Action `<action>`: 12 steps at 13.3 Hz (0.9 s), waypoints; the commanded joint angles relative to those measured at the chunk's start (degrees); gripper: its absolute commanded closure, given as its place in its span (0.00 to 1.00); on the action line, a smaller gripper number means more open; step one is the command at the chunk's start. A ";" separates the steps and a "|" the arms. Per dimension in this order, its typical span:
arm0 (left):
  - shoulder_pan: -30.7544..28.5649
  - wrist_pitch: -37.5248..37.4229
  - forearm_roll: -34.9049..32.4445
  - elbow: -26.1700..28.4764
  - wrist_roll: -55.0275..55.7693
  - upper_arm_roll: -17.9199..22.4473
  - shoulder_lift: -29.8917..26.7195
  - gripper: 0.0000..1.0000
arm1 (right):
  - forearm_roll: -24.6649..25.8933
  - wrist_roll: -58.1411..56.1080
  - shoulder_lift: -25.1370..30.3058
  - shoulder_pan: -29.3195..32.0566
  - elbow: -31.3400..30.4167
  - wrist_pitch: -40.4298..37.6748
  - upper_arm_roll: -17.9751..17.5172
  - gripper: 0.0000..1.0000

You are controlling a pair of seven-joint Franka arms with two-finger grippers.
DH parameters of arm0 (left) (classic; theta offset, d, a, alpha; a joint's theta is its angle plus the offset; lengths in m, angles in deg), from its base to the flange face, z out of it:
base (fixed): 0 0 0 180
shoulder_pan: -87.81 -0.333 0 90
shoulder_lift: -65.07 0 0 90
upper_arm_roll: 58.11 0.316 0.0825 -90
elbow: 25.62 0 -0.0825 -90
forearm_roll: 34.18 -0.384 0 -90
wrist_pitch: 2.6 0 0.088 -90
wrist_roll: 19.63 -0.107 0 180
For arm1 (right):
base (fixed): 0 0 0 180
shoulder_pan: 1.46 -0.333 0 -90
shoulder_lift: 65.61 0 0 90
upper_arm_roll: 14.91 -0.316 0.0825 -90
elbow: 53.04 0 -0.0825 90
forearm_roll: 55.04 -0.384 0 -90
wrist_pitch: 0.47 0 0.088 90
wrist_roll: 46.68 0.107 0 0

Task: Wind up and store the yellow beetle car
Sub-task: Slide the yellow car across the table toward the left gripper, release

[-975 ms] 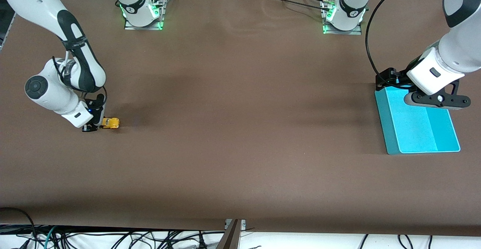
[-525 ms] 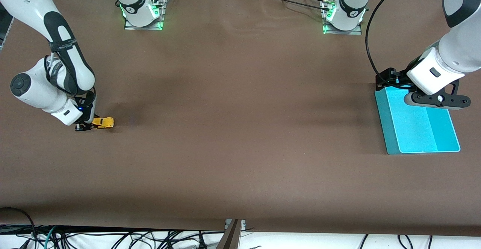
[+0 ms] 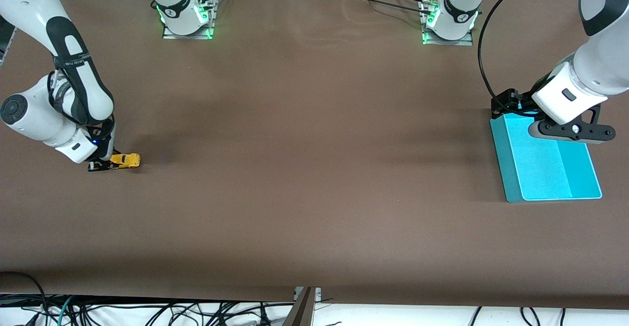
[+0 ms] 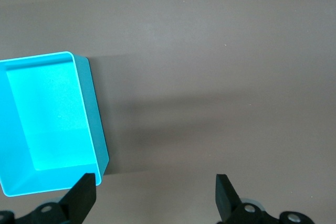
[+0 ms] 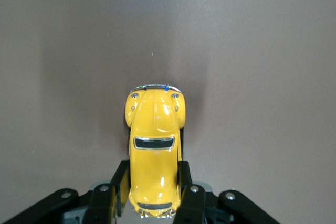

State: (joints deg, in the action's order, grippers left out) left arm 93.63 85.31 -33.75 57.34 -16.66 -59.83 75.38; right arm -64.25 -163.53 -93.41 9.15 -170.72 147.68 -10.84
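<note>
The yellow beetle car point(image 3: 125, 160) rests low on the brown table near the right arm's end. My right gripper point(image 3: 104, 164) is shut on its rear half. In the right wrist view the car point(image 5: 154, 145) points away from the wrist, and both black fingers point(image 5: 119, 182) press its sides. The turquoise bin point(image 3: 503, 168) stands at the left arm's end of the table. My left gripper point(image 3: 570, 132) hangs over the part of the bin farther from the front camera. In the left wrist view this left gripper point(image 4: 155, 198) is open and holds nothing, and one corner of the bin point(image 4: 94, 114) lies beside one finger.
Both arm bases point(image 3: 186, 16) stand on metal plates along the table edge farthest from the front camera. Black cables point(image 3: 491, 45) loop by the left arm. More cables hang below the table edge nearest that camera.
My right gripper has drawn the yellow beetle car along the table toward the right arm's end. The left arm and the bin have not moved.
</note>
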 commanded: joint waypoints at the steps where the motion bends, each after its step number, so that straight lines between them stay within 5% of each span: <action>1: -0.37 -0.99 -0.25 -0.78 -0.60 -0.39 -0.20 0.00 | -1.34 -2.77 -2.00 2.31 1.75 0.03 -0.47 0.67; 7: -0.63 -1.16 -0.17 -0.69 -0.60 -0.31 -0.28 0.00 | -1.34 -4.01 -3.23 3.98 3.42 0.03 -0.38 0.67; 8: -0.72 -1.16 0.01 -0.69 -0.60 -0.31 -0.28 0.00 | -1.34 -3.92 -3.23 3.89 3.42 0.03 -0.47 0.59; 9: -0.72 -1.16 0.01 -0.69 -0.60 -0.31 -0.28 0.00 | -1.34 -3.74 -3.14 3.89 3.94 -0.06 -0.55 0.01; 12: -0.72 -1.16 0.10 -0.87 -0.60 -0.31 -0.20 0.00 | -1.42 -3.39 -3.05 3.37 8.33 -5.05 -0.90 0.00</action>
State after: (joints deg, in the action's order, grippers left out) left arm 93.38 85.16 -33.75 57.34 -16.66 -59.80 75.38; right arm -64.33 -165.53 -95.29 12.15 -166.65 146.17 -11.06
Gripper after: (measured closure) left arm 0.000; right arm 0.361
